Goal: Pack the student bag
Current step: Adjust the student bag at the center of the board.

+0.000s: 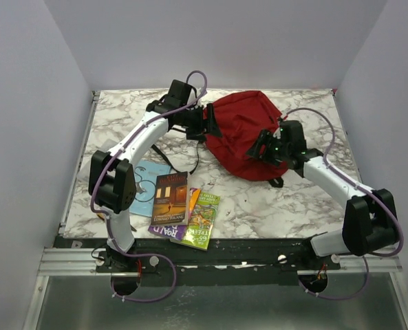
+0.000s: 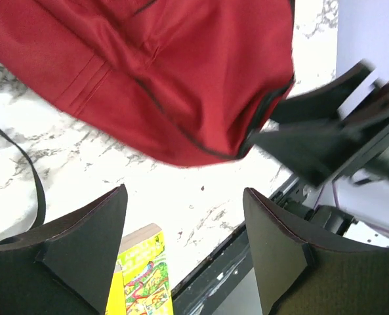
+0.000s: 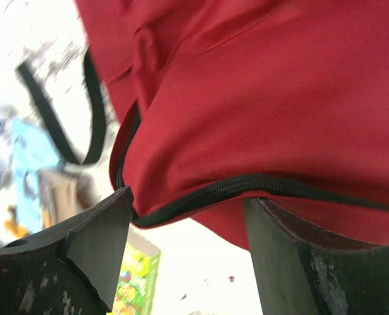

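Observation:
The student bag [image 1: 245,130], dark red with black zipper lines, lies at the back middle of the marble table. My left gripper [image 1: 209,126] hovers at the bag's left edge, open. In the left wrist view the bag [image 2: 181,72] lies beyond the left gripper [image 2: 184,193], with the table, its rail and a yellow-green book in view between its jaws. My right gripper [image 1: 260,148] is over the bag's front right part. In the right wrist view the right gripper [image 3: 187,197] is open. The bag's zipper edge [image 3: 260,185] runs across just past its fingertips.
Several books lie at the front left: a dark-covered one [image 1: 169,198], a yellow-green one [image 1: 204,218] also in the left wrist view [image 2: 142,275], a light-blue one [image 1: 148,180] and a purple one [image 1: 170,231]. Black bag straps [image 1: 183,161] trail towards them. The table's near edge rail [image 1: 224,251] runs below.

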